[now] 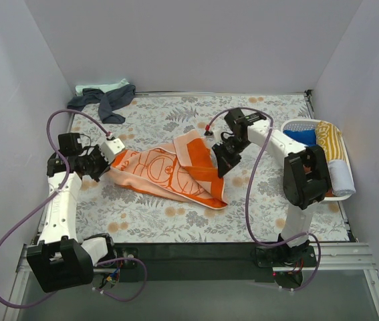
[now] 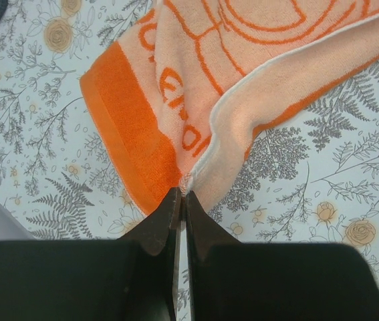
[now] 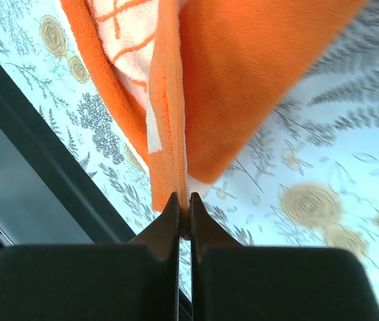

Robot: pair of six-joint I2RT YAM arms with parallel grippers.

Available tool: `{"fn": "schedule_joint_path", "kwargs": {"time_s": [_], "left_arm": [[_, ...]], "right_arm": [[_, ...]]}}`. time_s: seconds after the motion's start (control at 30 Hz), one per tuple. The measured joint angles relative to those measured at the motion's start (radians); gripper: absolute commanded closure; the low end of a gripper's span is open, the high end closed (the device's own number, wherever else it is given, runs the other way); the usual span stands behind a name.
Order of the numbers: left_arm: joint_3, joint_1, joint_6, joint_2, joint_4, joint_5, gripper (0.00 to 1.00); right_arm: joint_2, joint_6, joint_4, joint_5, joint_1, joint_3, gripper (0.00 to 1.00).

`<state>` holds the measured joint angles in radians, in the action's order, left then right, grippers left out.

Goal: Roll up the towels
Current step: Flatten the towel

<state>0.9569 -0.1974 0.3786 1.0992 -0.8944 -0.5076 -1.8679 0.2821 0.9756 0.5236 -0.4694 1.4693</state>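
Note:
A pale peach and orange towel with orange lettering lies loosely folded across the middle of the floral table. My left gripper is shut on its left corner. My right gripper is shut on its right edge and holds that edge lifted off the table. A dark navy towel and a mint green towel lie crumpled at the far left corner.
A white oval basket at the right edge holds rolled towels: blue, yellow-striped and pale grey. The dark front edge of the table runs between the arm bases. White walls enclose three sides.

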Motion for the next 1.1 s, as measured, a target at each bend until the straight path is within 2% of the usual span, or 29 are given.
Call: {"fn": "schedule_joint_path", "kwargs": {"time_s": [0.2,0.4,0.5,0.67,0.83,0.97,1.1], "left_arm": [[0.113,-0.022,-0.073,0.044,-0.008,-0.013,1.00],[0.335,-0.127,-0.206,0.129,0.015,-0.100,1.00],[0.472,-0.179,-0.295,0.216,0.037,-0.149,1.00],[0.735,-0.221,-0.432,0.402,0.101,-0.215,1.00],[0.846,-0.222,-0.499,0.444,0.146,-0.225,1.00],[0.807,-0.238,-0.507,0.352,0.170,-0.182,1.00],[0.671,-0.301,-0.496,0.159,0.178,-0.108,1.00]], "right_arm": [[0.018,0.040,0.092,0.061,0.178,0.132,0.99],[0.072,0.050,0.116,0.238,0.527,0.272,0.99],[0.072,0.035,0.115,0.312,0.650,0.349,0.99],[0.072,-0.019,0.097,0.391,0.690,0.426,0.99],[0.095,-0.090,0.034,0.423,0.681,0.467,0.99],[0.173,-0.129,0.011,0.432,0.693,0.457,0.99],[0.351,-0.131,-0.014,0.441,0.702,0.320,0.99]]}}
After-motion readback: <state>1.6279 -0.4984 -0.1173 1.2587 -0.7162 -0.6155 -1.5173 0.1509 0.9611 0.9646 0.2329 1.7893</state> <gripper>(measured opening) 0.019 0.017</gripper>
